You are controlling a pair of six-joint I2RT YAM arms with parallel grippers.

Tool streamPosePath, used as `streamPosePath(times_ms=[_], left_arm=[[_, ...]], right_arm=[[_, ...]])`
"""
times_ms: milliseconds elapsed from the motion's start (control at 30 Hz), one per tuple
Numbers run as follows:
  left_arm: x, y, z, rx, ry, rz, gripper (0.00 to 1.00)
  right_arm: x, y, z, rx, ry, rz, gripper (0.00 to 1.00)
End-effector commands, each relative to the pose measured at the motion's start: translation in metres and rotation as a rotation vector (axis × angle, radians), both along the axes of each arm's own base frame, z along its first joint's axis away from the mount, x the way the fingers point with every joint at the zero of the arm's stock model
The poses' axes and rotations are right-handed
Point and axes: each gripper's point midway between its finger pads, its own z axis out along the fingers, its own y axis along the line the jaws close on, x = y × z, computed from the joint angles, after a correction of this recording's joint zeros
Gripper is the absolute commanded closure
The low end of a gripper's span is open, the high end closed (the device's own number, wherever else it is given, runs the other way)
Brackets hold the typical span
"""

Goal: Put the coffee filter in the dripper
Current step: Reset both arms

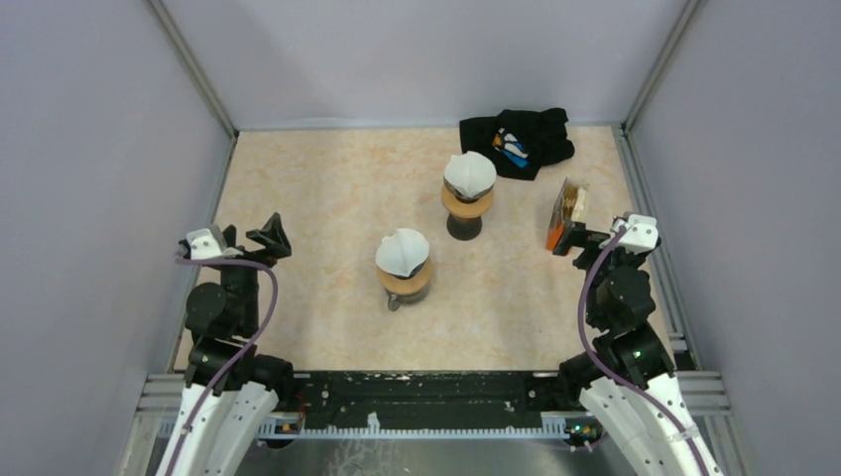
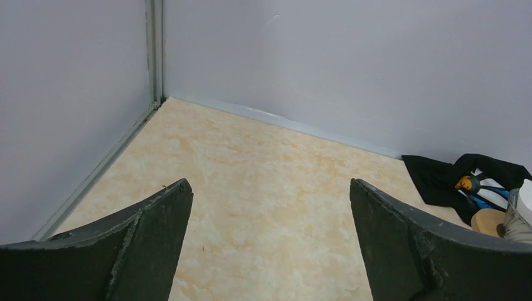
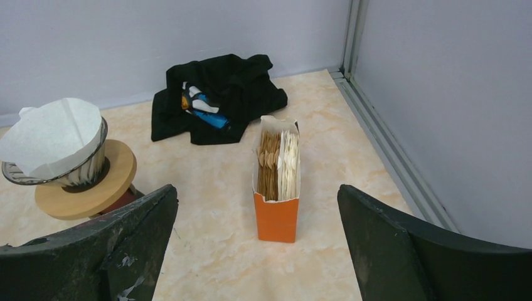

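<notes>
Right gripper [image 3: 256, 189] spread wide; coffee filter box [image 3: 276, 216] just ahead, not touching.

Lavender walls [image 1: 397, 59] around a marbled beige tabletop [image 1: 317, 198]

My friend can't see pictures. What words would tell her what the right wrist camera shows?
An open orange box packed with brown and white coffee filters stands on the table ahead of the open right gripper. To its left a dripper holds a white filter; a black cloth lies behind.
</notes>
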Motion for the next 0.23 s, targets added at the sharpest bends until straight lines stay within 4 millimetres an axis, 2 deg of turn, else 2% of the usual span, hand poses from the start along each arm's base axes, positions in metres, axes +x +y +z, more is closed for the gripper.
streamPosePath(times_ms=[0, 200], left_arm=[[0.0006, 0.0001, 0.0056, 0.009, -0.027, -0.004, 0.00], [0.0005, 0.0000, 0.0052, 0.008, -0.025, -0.009, 0.00]], right_arm=[[0.0001, -0.0043, 0.0134, 0.007, -0.055, -0.021, 0.01], [0.0000, -0.0040, 0.0137, 0.007, -0.056, -0.019, 0.01]])
